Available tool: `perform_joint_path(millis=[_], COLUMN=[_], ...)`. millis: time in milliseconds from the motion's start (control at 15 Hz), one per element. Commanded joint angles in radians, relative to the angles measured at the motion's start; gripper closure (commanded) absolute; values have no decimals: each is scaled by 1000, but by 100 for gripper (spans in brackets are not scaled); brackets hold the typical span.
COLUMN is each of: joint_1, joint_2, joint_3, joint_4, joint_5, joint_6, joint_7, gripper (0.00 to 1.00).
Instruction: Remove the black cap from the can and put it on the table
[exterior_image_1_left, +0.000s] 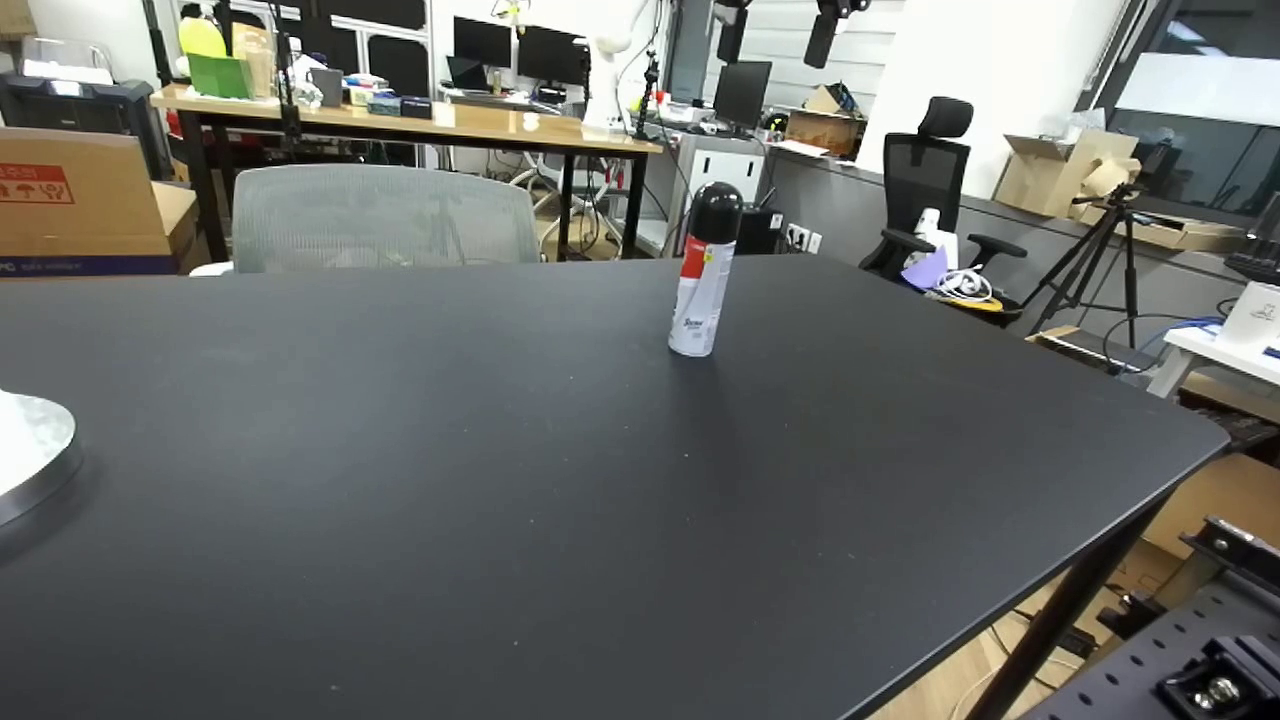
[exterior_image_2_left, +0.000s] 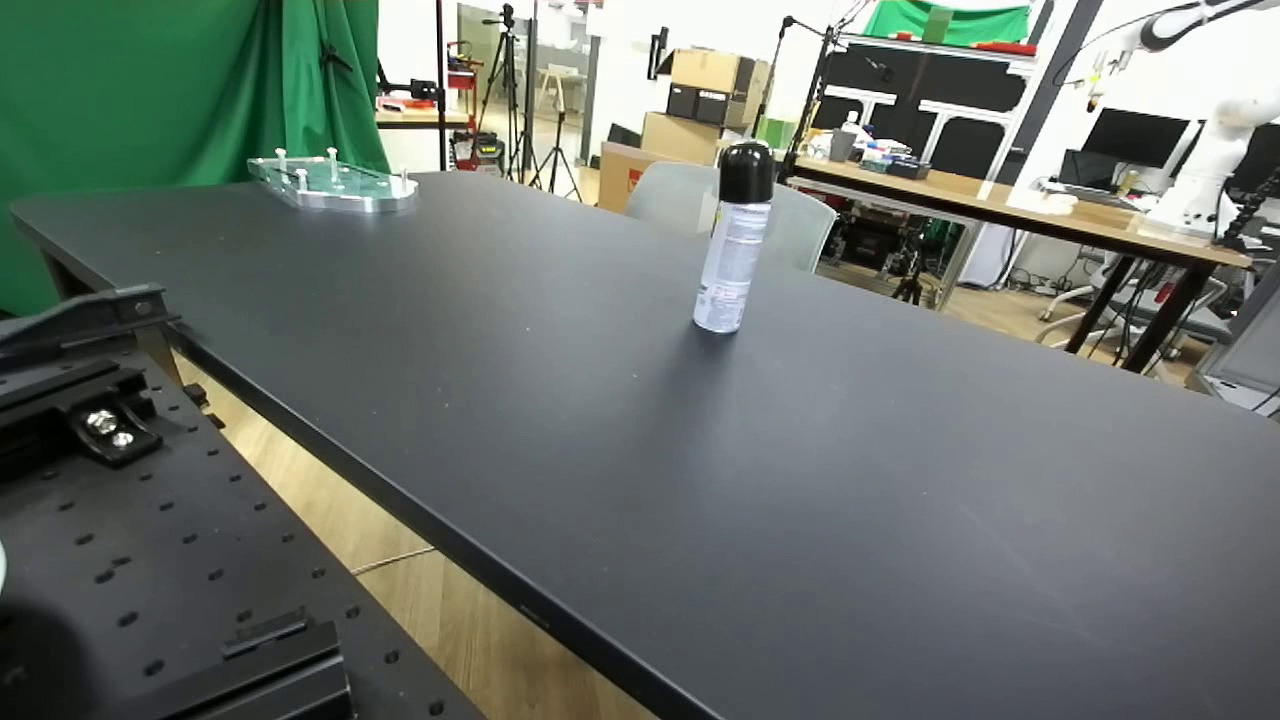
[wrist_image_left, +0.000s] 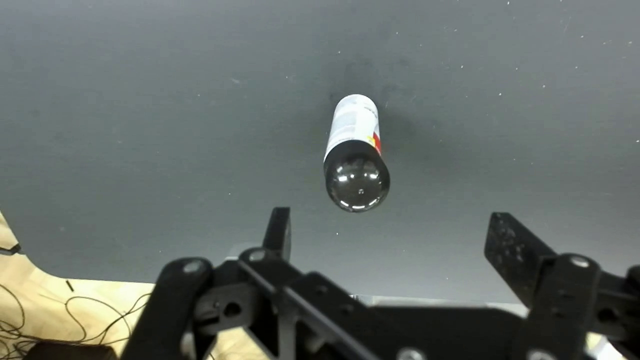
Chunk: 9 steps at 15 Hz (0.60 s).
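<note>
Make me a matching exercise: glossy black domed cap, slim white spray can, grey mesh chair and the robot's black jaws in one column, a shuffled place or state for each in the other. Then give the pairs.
Column one
1. Glossy black domed cap
2. Slim white spray can
3. Grey mesh chair
4. Black jaws

Column two
A. Spread apart, holding nothing
B. On top of the can
C. Behind the flat matte black table in both exterior views
D. Standing upright on the table

Pairs: 1-B; 2-D; 3-C; 4-A
</note>
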<state>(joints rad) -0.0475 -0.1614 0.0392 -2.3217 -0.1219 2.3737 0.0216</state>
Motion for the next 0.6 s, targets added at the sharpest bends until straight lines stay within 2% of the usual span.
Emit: perform_joint_path(millis=[0,67,200,533], joint_1=[11,3,7,4], joint_2=[16,43,105,263], joint_3=[-11,-13,-31,-51], joint_4=[17,37,83,207], joint_5=[-9,-22,34,3], joint_6=[-25,-31,-79,-111], joint_7=[6,29,-29,-33], gripper=[0,0,0,0])
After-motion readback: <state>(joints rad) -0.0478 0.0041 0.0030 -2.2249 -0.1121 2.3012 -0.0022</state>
